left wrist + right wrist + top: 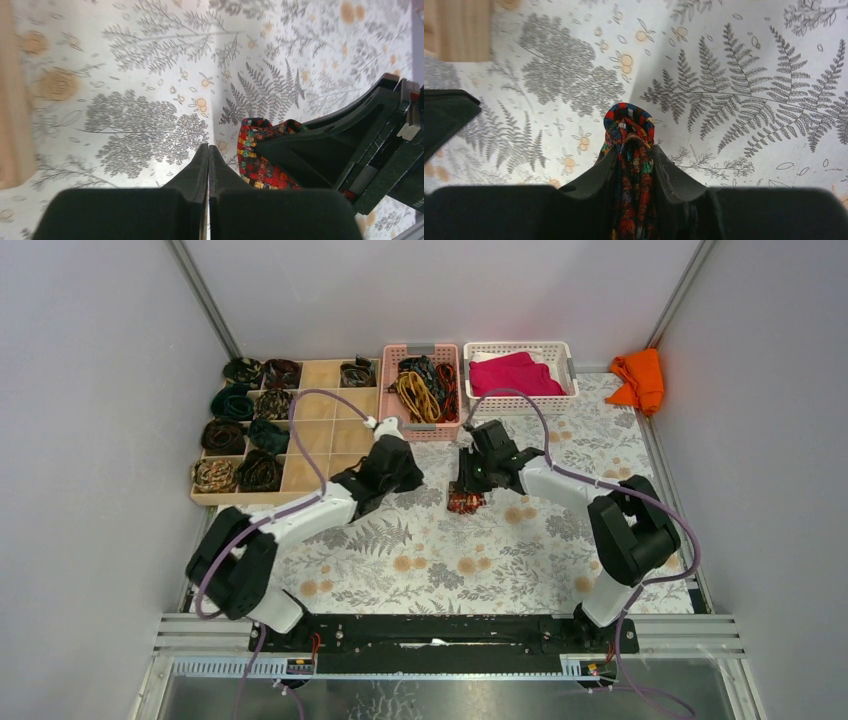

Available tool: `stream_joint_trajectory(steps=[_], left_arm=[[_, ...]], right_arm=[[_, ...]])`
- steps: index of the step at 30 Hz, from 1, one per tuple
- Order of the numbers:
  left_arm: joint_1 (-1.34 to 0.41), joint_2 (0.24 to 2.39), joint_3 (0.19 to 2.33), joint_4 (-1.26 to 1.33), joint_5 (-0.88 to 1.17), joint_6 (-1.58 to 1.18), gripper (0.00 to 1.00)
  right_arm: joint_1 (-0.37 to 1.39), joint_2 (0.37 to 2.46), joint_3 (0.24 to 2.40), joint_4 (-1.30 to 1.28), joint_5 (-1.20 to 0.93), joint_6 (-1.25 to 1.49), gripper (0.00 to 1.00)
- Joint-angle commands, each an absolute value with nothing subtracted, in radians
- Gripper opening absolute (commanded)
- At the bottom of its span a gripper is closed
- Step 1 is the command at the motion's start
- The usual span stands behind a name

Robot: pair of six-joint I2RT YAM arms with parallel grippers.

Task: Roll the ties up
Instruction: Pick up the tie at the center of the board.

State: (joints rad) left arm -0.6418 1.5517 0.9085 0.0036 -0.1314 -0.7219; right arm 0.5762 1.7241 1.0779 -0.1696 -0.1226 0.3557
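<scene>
**A:** Where is the tie we are working on?

**B:** The red patchwork tie [629,122] is bunched into a small roll a little above the tabletop [749,60], a little nearer to us than the pink basket [385,390]. Our right fingers [674,180] are clamped on it, and its rounded end pokes out past their tips.

**A:** Why do we pinch it like that?

**B:** We judge that the squeeze stops the coil from springing open.

**A:** And our other arm?

**B:** The left fingers [196,172] are pressed together with nothing between them. They hover just beside the roll, also on the near side of the pink basket. We take them to be standing close in case the roll needs support.

**A:** Where does the roll belong?

**B:** Probably in the divided wooden tray [340,435] just left of the pink basket. It has rolled ties [232,400] in its far cells, and the cells nearest the basket are bare except the back one. Loose ties [425,385] wait inside the basket.
</scene>
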Motion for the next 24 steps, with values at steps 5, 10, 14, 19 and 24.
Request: stream_joint_trajectory(steps=[5,10,14,19,24], left_arm=[[-0.578,1.277,0.83,-0.079,-0.283,-0.702,0.0],[-0.575,1.087,0.827,-0.165,-0.387,-0.666,0.0],[-0.575,0.956,0.821,-0.214,-0.462,-0.642,0.0],[-0.575,0.864,0.807,-0.253,-0.549,-0.619,0.0],[-0.575,0.831,0.777,-0.245,-0.566,-0.625,0.0]], right_arm=[[0.659,1.692,1.216,-0.024,-0.075,0.366,0.0],[0.713,1.847,1.411,-0.026,-0.062,0.325,0.0],[0.73,1.974,1.597,-0.05,-0.056,0.287,0.0],[0.74,2.175,1.863,-0.094,-0.045,0.226,0.0],[0.772,2.349,2.117,-0.119,-0.005,0.122,0.0]])
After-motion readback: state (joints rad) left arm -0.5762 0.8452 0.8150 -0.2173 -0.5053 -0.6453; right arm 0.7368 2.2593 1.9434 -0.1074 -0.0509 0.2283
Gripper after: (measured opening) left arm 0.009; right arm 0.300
